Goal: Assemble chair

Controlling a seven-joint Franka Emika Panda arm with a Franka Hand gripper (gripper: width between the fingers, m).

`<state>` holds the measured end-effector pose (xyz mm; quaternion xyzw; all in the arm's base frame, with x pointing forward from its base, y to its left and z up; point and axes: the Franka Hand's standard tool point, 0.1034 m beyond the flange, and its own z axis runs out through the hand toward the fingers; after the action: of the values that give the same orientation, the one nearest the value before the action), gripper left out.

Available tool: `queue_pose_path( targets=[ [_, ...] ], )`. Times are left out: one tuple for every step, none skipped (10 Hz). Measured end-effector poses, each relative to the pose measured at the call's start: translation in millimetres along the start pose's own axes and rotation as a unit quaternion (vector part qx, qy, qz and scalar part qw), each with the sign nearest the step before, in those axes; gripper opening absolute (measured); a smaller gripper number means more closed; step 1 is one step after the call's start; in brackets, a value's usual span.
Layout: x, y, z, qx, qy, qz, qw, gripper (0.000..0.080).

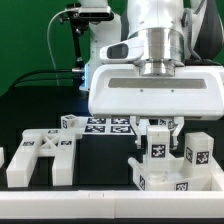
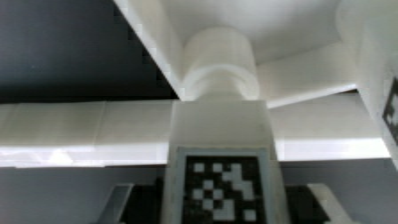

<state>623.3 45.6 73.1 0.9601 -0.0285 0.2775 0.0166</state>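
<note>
I see the black table (image 1: pixel 100 205) filling the lower frame and the white arm (image 1: pixel 160 30) coming down from upper right. The claw's wide white housing (image 1: pixel 150 92) spans the centre-right of the frame across the arm's lower end. At lower left an H-shaped frame (image 1: pixel 40 160) lies flat on the table. The marker board (image 1: pixel 108 126) lies at mid-frame, behind it. At lower right a cluster of white parts (image 1: pixel 165 182) sits on the table, with a tagged post (image 1: pixel 157 150) standing upright out of it, just under the housing. A tagged block (image 1: pixel 197 155) stands just right of the post, and a small tagged cube (image 1: pixel 70 123) sits left of the marker board. The claw (image 1: pixel 159 128) is clamped on the tagged post. In the wrist view its dark fingers (image 2: pixel 134 205) flank the post (image 2: pixel 221 180), with a rounded white peg (image 2: pixel 222 65) and white surfaces beyond it.
</note>
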Motion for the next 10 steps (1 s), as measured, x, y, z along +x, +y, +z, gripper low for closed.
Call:
queue_pose_path(
  targets=[
    [-1.2,-0.7,1.4,0.0,0.0,-0.001,1.0,0.0282],
    [-0.8,-0.8,1.7,0.0,0.001,-0.001,1.0,0.0282],
    [-0.7,-1.2,1.8,0.0,0.002,-0.001,1.0,0.0282],
    [-0.3,-1.1,1.9,-0.001,0.004,-0.001,1.0,0.0282],
    [-0.3,-1.1,1.9,-0.001,0.004,-0.001,1.0,0.0282],
    [-0.5,-1.1,2.0,-0.001,0.004,-0.001,1.0,0.0295],
    [-0.5,-1.0,2.0,-0.001,0.003,-0.001,1.0,0.0295],
    [-0.6,-0.9,2.1,-0.001,0.003,-0.001,1.0,0.0472],
    [0.1,-0.1,2.1,-0.001,0.001,0.0,1.0,0.0586],
    [5.5,0.6,1.2,0.001,-0.016,0.003,1.0,0.0586]
  ],
)
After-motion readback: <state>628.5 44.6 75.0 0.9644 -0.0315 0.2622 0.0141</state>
